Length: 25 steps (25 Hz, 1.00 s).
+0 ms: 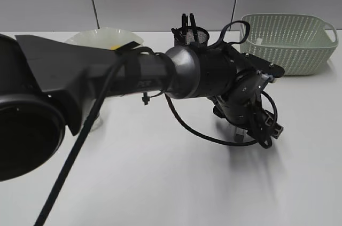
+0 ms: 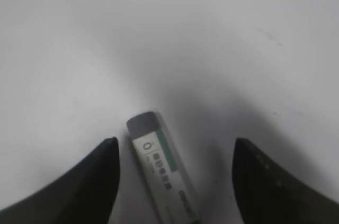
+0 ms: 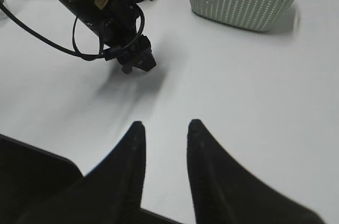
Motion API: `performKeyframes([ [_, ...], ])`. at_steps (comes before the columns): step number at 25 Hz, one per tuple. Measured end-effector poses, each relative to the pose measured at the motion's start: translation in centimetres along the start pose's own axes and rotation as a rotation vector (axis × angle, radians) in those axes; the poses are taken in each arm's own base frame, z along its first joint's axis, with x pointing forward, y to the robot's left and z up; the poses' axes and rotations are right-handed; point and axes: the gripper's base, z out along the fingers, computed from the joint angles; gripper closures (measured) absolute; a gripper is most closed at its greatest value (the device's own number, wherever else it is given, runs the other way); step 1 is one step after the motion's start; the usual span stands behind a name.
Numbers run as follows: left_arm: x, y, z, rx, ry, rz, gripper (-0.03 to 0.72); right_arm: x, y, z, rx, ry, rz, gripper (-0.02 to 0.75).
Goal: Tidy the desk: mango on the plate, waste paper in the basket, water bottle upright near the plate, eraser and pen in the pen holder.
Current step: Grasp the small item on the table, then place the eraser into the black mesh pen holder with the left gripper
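Plate [image 1: 101, 36] back left, holder [image 1: 189, 36] mid, basket [image 1: 288, 41] back right, all clear of the work spot. Left gripper [image 2: 175, 176] low over the desk [image 2: 169, 33], jaws wide, straddling the eraser [image 2: 161, 168] lying flat between them, not touching; looks set for a grasp. Right gripper [image 3: 164, 131] hangs idle, narrow gap, empty.

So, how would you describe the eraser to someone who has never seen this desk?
On the white desk, look under the left hand, which hangs open above it. The eraser lies flat between the fingers: a small white block in a printed sleeve with a green stripe, one grey end bare.
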Motion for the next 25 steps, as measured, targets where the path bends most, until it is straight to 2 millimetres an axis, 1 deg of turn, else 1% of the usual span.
performKeyframes([
  [2, 0.2, 0.1, 0.5, -0.015, 0.003, 0.015, 0.244, 0.0, 0.0, 0.0, 0.0, 0.0, 0.0, 0.508],
  [5, 0.2, 0.2, 0.5, -0.025, 0.003, 0.023, 0.358, 0.0, 0.0, 0.0, 0.0, 0.0, 0.0, 0.509],
  [8, 0.1, 0.3, 0.5, -0.031, 0.001, 0.026, 0.552, 0.0, 0.0, 0.0, 0.0, 0.0, 0.0, 0.511],
  [11, -0.4, 0.3, -0.1, -0.02, -0.028, 0.021, 0.546, 0.0, 0.0, 0.0, 0.0, 0.0, 0.0, 0.511],
  [12, -1.0, 0.4, -0.7, -0.011, -0.062, 0.016, 0.546, 0.0, 0.0, 0.0, 0.0, 0.0, 0.0, 0.511],
  [13, -1.8, 0.5, -1.5, 0.003, -0.11, 0.008, 0.546, 0.0, 0.0, 0.0, 0.001, 0.0, 0.0, 0.511],
  [15, -4.2, 1.4, -4.2, 0.037, -0.261, -0.017, 0.546, 0.0, 0.0, 0.0, 0.003, 0.0, -0.002, 0.511],
  [16, -5.5, 2.2, -5.9, 0.048, -0.338, -0.032, 0.546, 0.0, 0.0, 0.0, 0.004, 0.0, -0.002, 0.511],
  [17, -6.7, 3.4, -7.2, 0.053, -0.416, -0.051, 0.546, 0.0, 0.0, 0.0, 0.004, 0.0, -0.002, 0.511],
  [19, -8.6, 7.0, -9.9, 0.035, -0.543, -0.099, 0.546, 0.0, 0.0, 0.0, 0.004, 0.0, -0.003, 0.512],
  [20, -9.1, 8.7, -10.5, 0.021, -0.581, -0.121, 0.546, 0.0, 0.0, 0.0, 0.004, 0.0, -0.003, 0.512],
  [22, -9.5, 12.8, -11.1, -0.029, -0.621, -0.172, 0.546, 0.0, 0.0, 0.0, 0.004, 0.0, -0.003, 0.512],
  [24, -9.2, 15.9, -10.7, -0.07, -0.618, -0.212, 0.546, 0.0, 0.0, 0.0, 0.005, -0.001, -0.003, 0.512],
  [25, -9.1, 16.9, -10.4, -0.082, -0.623, -0.225, 0.546, 0.0, 0.0, 0.0, 0.005, -0.001, -0.003, 0.512],
])
